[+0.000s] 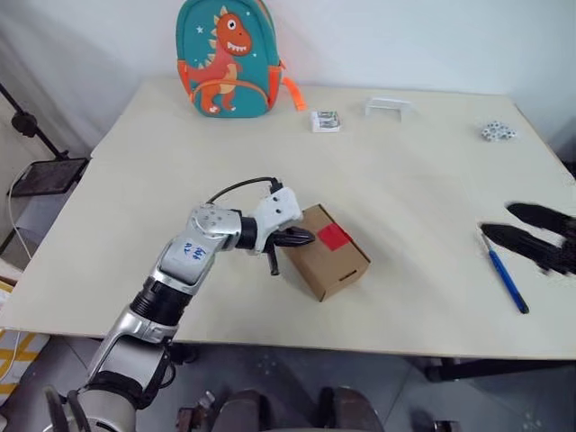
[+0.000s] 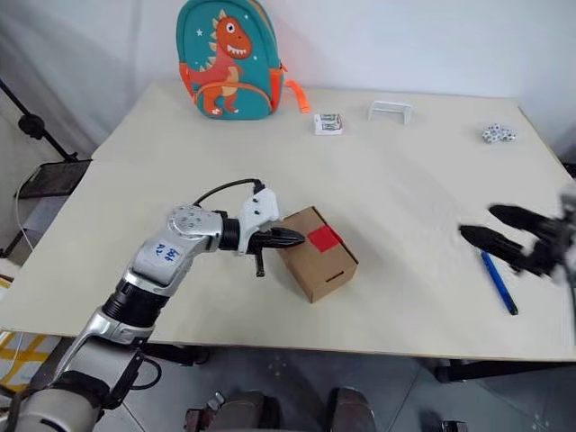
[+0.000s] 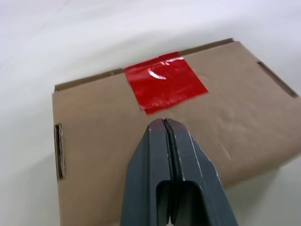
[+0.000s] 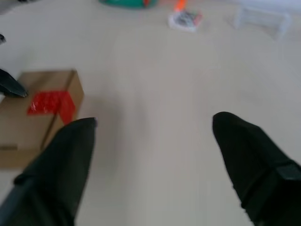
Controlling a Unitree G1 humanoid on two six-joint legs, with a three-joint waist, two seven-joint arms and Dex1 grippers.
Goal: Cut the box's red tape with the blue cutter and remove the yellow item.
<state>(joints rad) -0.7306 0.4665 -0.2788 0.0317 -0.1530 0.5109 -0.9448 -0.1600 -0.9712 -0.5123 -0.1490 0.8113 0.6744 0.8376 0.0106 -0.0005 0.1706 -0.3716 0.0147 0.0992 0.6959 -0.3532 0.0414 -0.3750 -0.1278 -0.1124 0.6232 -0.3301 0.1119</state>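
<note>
The small brown cardboard box (image 1: 326, 252) with its red square tape (image 1: 334, 237) lies under the left gripper (image 1: 304, 238), whose pressed-together fingers (image 3: 164, 141) rest on the lid just short of the tape. The slim blue cutter (image 1: 506, 279) lies beside the right gripper (image 1: 508, 225) (fingers spread, holding nothing).

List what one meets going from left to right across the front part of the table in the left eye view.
Left gripper, fingers shut → box with red tape → blue cutter → right gripper, fingers open.
</note>
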